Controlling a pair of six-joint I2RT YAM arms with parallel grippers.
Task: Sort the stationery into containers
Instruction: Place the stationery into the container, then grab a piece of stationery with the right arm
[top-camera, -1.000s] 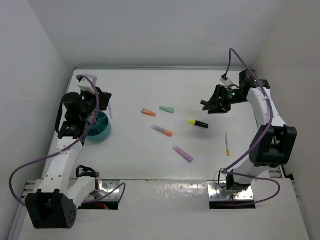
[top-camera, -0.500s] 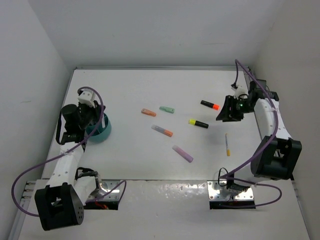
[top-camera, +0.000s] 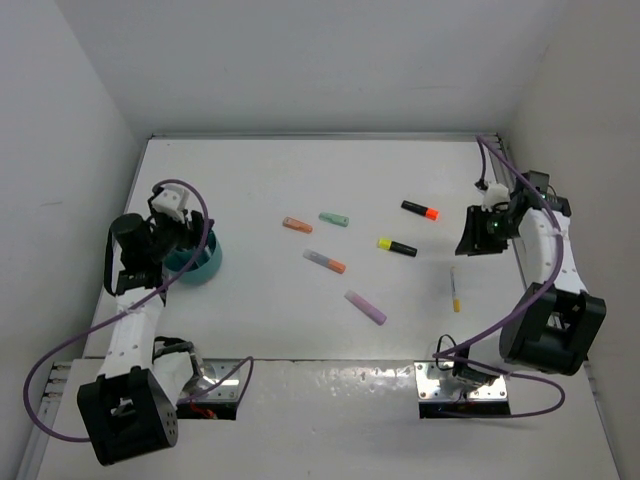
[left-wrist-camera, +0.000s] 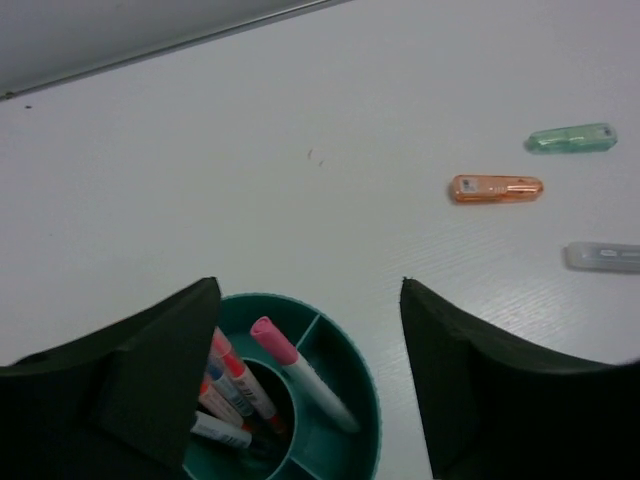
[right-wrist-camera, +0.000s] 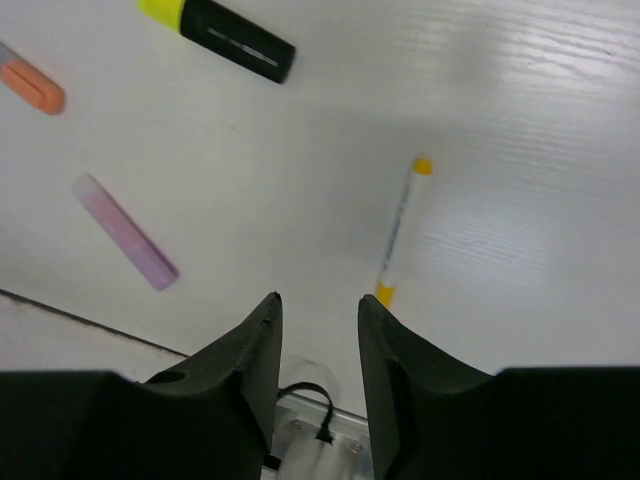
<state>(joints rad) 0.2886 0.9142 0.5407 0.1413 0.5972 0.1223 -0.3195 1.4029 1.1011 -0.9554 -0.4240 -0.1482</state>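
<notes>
The teal bowl (top-camera: 203, 265) (left-wrist-camera: 372, 400) stands at the table's left. My left gripper (top-camera: 187, 245) (left-wrist-camera: 310, 285) hangs open right above it, holding nothing. A pink-capped white marker (left-wrist-camera: 305, 375) lies in an outer compartment, and several markers (left-wrist-camera: 232, 395) fill the centre one. On the table lie an orange highlighter (top-camera: 297, 224) (left-wrist-camera: 496, 188), a mint one (top-camera: 334, 219) (left-wrist-camera: 571, 138), an orange-capped pale marker (top-camera: 324, 262), a purple one (top-camera: 365, 307) (right-wrist-camera: 125, 232), a black yellow-capped marker (top-camera: 397, 246) (right-wrist-camera: 218, 35), a black orange-capped marker (top-camera: 420, 210) and a thin yellow-tipped pen (top-camera: 455, 289) (right-wrist-camera: 400, 232). My right gripper (top-camera: 472, 242) (right-wrist-camera: 318, 300) is open and empty, beside the thin pen.
White walls close in the table on the left, back and right. The right arm's metal base plate (top-camera: 468, 382) (right-wrist-camera: 330, 440) sits at the near edge, just under my right fingers in the wrist view.
My left gripper has opened over the bowl, leaving the pink-capped marker inside. The right arm drew back to the right, uncovering the black orange-capped marker, and its jaws narrowed a little.
</notes>
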